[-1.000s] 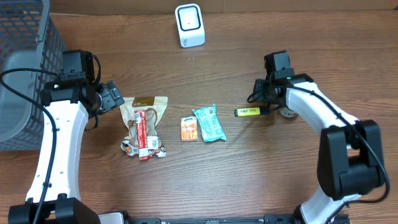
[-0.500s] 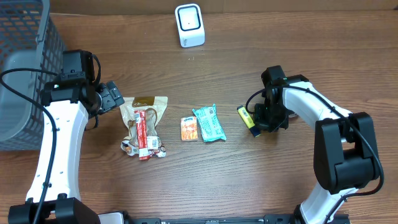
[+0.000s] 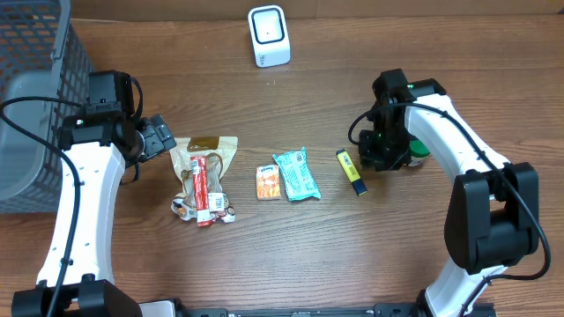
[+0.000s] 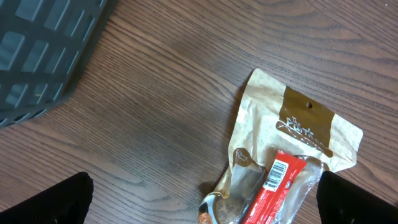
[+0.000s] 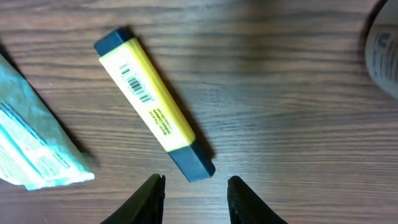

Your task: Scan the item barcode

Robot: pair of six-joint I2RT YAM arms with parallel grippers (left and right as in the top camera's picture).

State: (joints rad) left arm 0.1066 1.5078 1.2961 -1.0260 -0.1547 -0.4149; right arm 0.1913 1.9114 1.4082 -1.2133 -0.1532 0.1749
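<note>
A yellow highlighter (image 3: 352, 171) with dark caps lies flat on the wooden table, its barcode (image 5: 135, 83) facing up. My right gripper (image 3: 376, 155) hovers just right of it. In the right wrist view the highlighter (image 5: 152, 102) lies diagonally, and its near cap sits just ahead of my right gripper (image 5: 194, 200), whose jaws are parted with nothing between them. The white scanner (image 3: 268, 35) stands at the back centre. My left gripper (image 3: 159, 136) is wide open at the left. It hangs over the edge of a brown snack pouch (image 4: 292, 134) without touching it.
A grey basket (image 3: 35, 106) fills the far left. The pouch with a red bar (image 3: 204, 172), an orange packet (image 3: 268, 182) and a teal packet (image 3: 295, 174) lie in a row mid-table. A small green-and-white container (image 3: 416, 155) sits beside my right arm.
My right gripper turned the highlighter from lying across to diagonal, pushing it on the table with closed jaws, then opened and pulled back up and to the right. The left arm has not moved.
</note>
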